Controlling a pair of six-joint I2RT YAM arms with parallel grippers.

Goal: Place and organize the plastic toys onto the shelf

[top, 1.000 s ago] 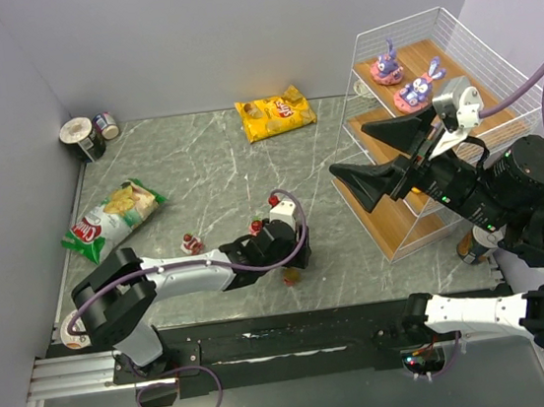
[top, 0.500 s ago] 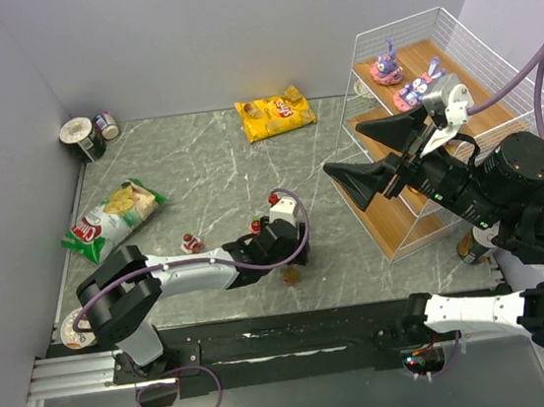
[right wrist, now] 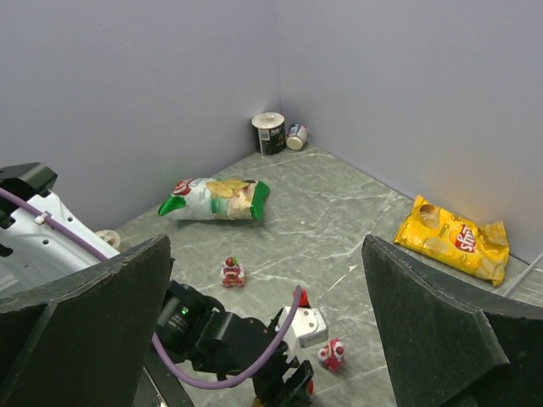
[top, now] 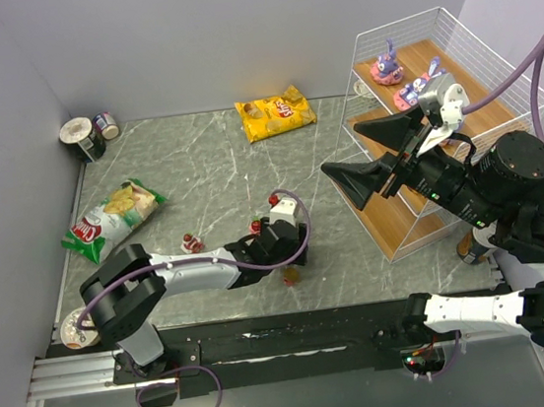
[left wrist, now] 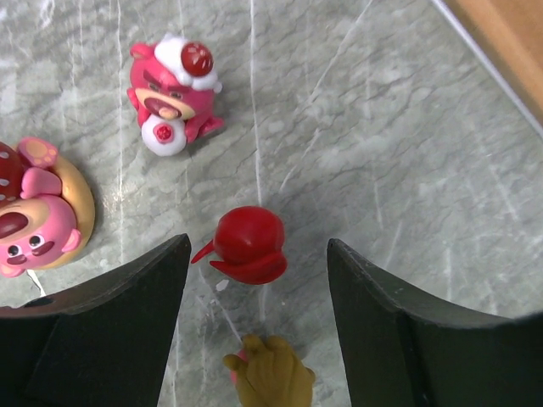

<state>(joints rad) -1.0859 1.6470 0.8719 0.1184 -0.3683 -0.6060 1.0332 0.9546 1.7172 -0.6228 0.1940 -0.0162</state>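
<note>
Left gripper point(left wrist: 257, 246) is held low over the table point(left wrist: 407, 153), jaws apart, the red toy point(left wrist: 248, 242) lying between them (not quite centred); a lopsided close is judged likely to squirt it out or shove the olive piece point(left wrist: 270, 373) just beside. Right gripper point(top: 343, 148) is seen high before the shelf point(top: 433, 55), jaws spread and empty, two bunnies point(top: 387, 68) on the top board. Bag print cannot be read, save a red roundel on the green bag point(top: 110, 219).
</note>
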